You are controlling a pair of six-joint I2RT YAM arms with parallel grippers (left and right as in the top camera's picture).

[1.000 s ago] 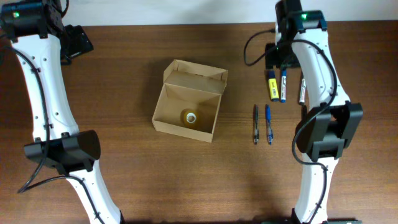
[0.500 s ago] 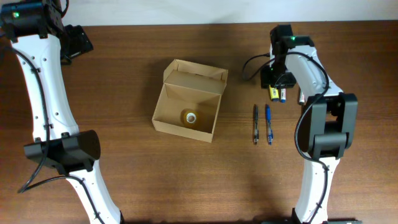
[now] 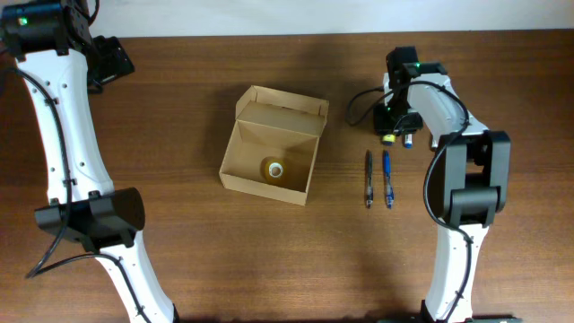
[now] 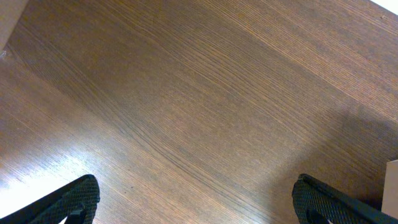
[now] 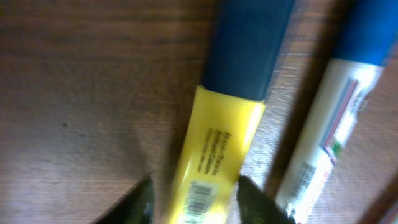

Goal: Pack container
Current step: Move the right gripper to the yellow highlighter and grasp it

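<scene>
- Here, the right gripper [image 5: 196, 200] hangs low over a yellow highlighter [image 5: 217, 143] that lies flat on the tabletop [image 3: 179, 260]. Its jaws are parted and straddle the yellow barrel, one fingertip on each side. A sliver of wood shows on one side, so I judge it not yet clamped.
- That stance suits a pinch across the barrel's narrow width, which is probably why the wrist is lined up along the pen.
- A white marker [image 5: 323, 143] with a blue cap lies just beside the highlighter. It is the likeliest obstacle, because the nearer fingertip has to fit between the two barrels.
- The container [image 3: 272, 145] sits well to the left of this spot, with its flap up and its mouth open. A small round thing [image 3: 273, 168] is already inside.
- Two pens [image 3: 378, 178] lie side by side between the container and the right arm, below the straight line to the box.
- The left gripper [image 4: 196, 208] is parked at the far corner with its jaws spread wide and nothing between them, only bare wood.
</scene>
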